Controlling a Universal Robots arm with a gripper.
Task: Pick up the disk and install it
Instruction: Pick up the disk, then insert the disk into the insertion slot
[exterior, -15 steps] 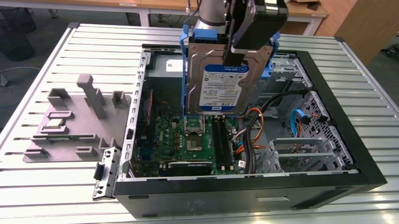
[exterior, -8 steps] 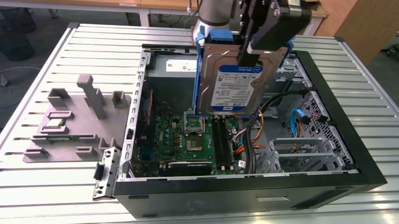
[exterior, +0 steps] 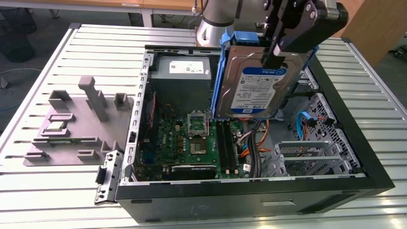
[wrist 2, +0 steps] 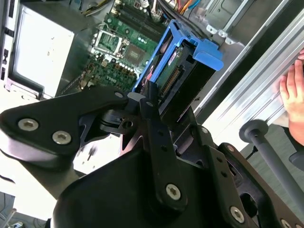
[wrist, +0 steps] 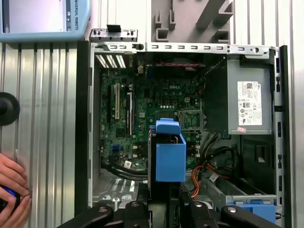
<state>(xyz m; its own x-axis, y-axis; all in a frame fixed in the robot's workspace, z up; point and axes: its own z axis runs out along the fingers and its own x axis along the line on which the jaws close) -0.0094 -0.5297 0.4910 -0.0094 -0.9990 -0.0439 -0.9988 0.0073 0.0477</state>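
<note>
Tool (exterior: pixel 275 56) clamped on the upper end of the disk (exterior: pixel 254 90), which hangs upright with its label toward the exterior view, held above the motherboard (exterior: pixel 190 143) inside the open computer case (exterior: pixel 254 193); its blue rails (wrist 2: pixel 209 50) frame the edges. The power supply box (exterior: pixel 181 71) lies just beside the disk on the exterior view's left, and a grey fixture (exterior: pixel 70 129) rests on the slatted worktop (exterior: pixel 38 195) beyond the case wall. A person's hand (wrist: pixel 12 183) rests on the worktop, well apart from the case.
</note>
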